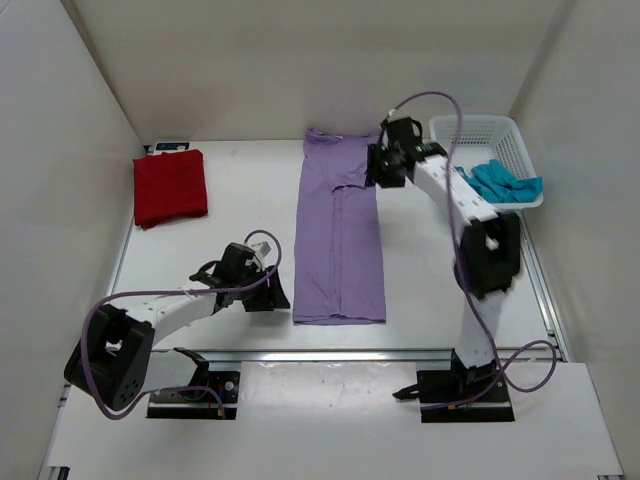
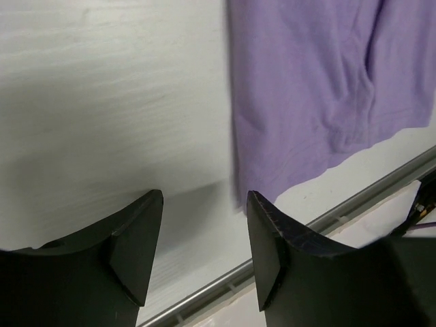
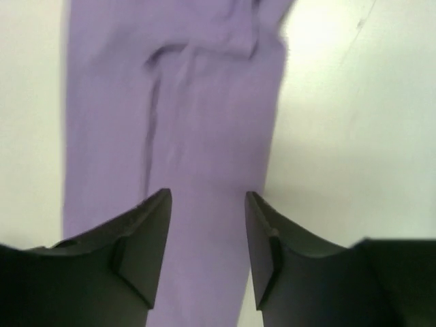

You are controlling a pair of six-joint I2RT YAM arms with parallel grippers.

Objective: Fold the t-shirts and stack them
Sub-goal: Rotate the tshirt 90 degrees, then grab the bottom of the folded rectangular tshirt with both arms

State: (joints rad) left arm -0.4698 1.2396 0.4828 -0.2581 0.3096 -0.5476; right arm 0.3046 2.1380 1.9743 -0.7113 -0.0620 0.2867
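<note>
Nearest the arm bases, a metal rail [image 1: 380, 353] runs along the near edge of the white table [image 1: 230, 215]. Just beyond it the left gripper [image 2: 204, 197] sits low over the bare tabletop, its two dark fingers [image 2: 139, 238] spread apart with nothing between them. It lies just beside the near left corner of the lavender t-shirt [image 1: 338, 240], whose hem ends close to the rail. That shirt lies flat in the middle of the table as a long narrow strip, its sides folded inward, running from the near edge toward the back wall. At its far end the right gripper [image 3: 208, 197] hovers by the shirt's right edge near the collar, jaws parted, with purple cloth showing below the gap; the wrist view does not settle whether the fingertips touch the fabric. Farther back on the left, well apart from the lavender one, the dark red t-shirt [image 1: 170, 187] rests folded into a compact square. At the far right corner stands a white mesh basket [image 1: 480, 122], with the teal t-shirt [image 1: 505, 182] bunched inside it.
</note>
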